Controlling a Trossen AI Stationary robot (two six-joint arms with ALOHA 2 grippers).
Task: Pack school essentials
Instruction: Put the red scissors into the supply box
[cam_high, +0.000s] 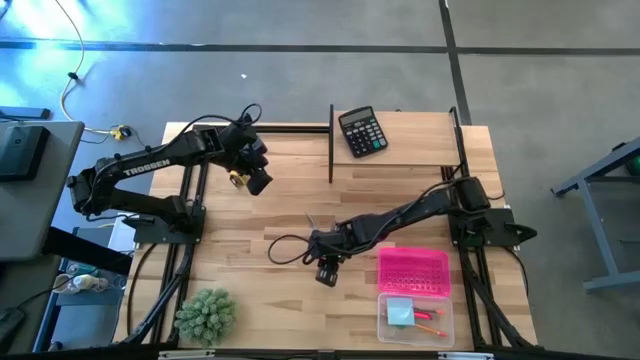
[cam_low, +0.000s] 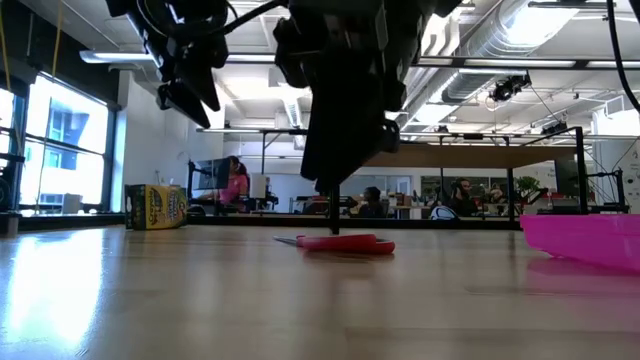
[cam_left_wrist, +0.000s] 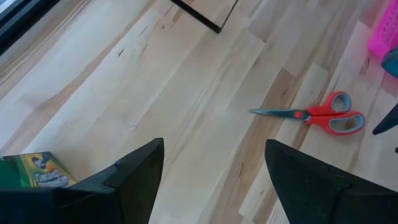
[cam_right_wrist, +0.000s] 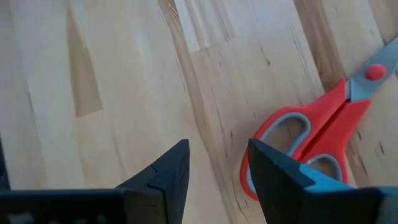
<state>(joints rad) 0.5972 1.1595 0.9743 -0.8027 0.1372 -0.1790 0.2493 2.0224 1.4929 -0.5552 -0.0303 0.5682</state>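
The red-handled scissors (cam_left_wrist: 317, 116) lie flat on the wood at mid-table. In the high view only their blade tip (cam_high: 311, 219) shows past my right arm. My right gripper (cam_right_wrist: 217, 168) is open and points down just above the table, one finger next to the scissors' handle loops (cam_right_wrist: 292, 146). The low view shows it (cam_low: 333, 215) standing over the scissors (cam_low: 345, 243). My left gripper (cam_left_wrist: 214, 168) is open and empty, raised over the table's far left (cam_high: 258, 182). The light-blue notepad (cam_high: 401, 312) and red pens (cam_high: 428, 322) lie in a clear bin. My right gripper comes at the scissors from above, pointing down. One finger (cam_right_wrist: 273, 174) stands over the rim of a handle loop (cam_right_wrist: 249, 177), and the other is above bare wood beside it. The finger does not touch the handle.
A pink tray (cam_high: 413, 270) sits right of the right gripper, with the clear bin (cam_high: 444, 335) nearer. A black calculator (cam_high: 362, 131) and a black bar (cam_high: 331, 145) are at the far edge. A spiky plant (cam_high: 206, 315) is near left. A crayon box (cam_left_wrist: 37, 171) lies under the left gripper.
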